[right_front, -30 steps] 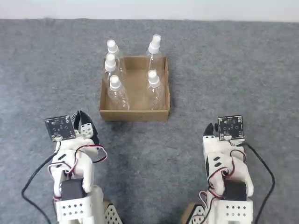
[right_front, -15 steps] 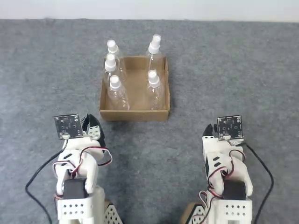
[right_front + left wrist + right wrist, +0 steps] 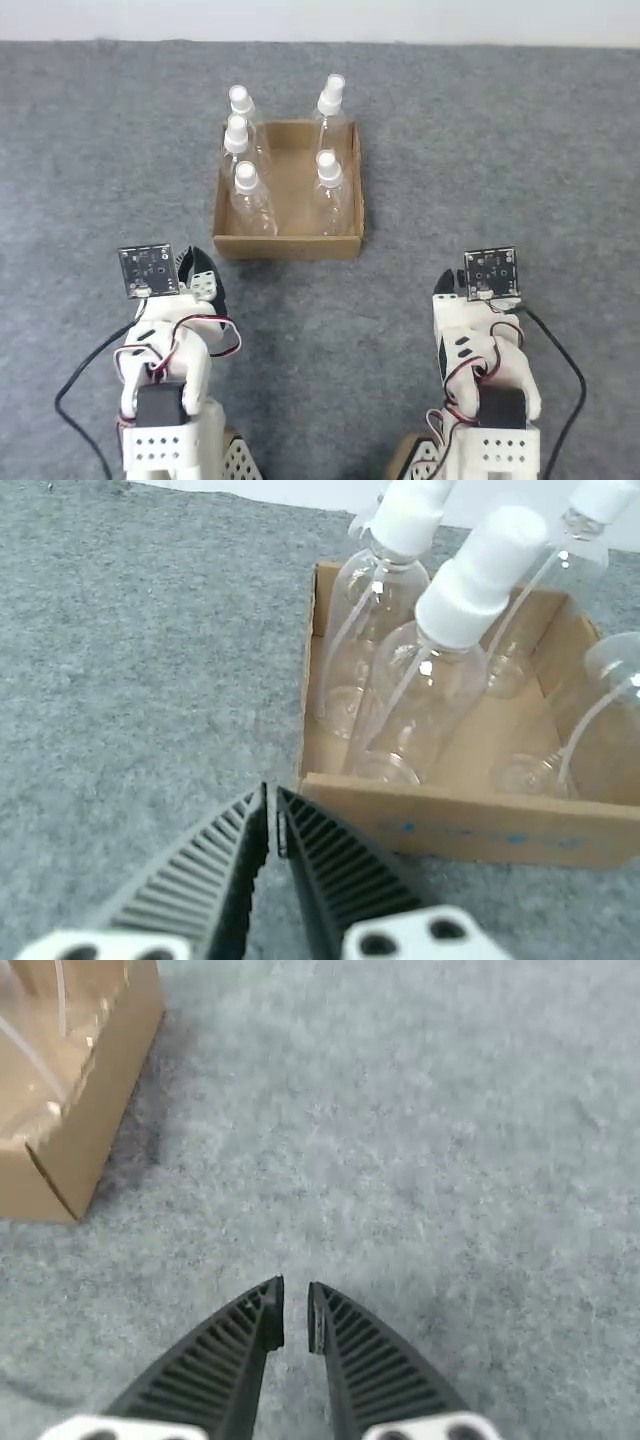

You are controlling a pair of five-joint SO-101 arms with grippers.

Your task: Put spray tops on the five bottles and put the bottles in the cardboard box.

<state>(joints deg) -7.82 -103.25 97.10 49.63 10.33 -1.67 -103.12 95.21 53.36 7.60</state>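
The cardboard box (image 3: 288, 245) sits at the table's middle, toward the back. Several clear bottles stand upright in it, each with a white spray top: three along the left side (image 3: 247, 195) and two on the right (image 3: 328, 185). My left gripper (image 3: 200, 268) hovers just in front of the box's front-left corner, shut and holding nothing. In the left wrist view its gripper (image 3: 271, 802) points at the box's front wall (image 3: 470, 825), with a bottle (image 3: 420, 710) close behind. My right gripper (image 3: 450, 278) is shut and holding nothing over bare carpet, right of the box. In the right wrist view its gripper (image 3: 295, 1308) has the box corner (image 3: 90, 1130) off to one side.
Grey carpet (image 3: 500, 150) covers the whole table around the box. Both arm bases with their cables stand at the front edge.
My left arm has swung a little to the right and drawn back toward its base. The right arm, the box and the bottles have not moved.
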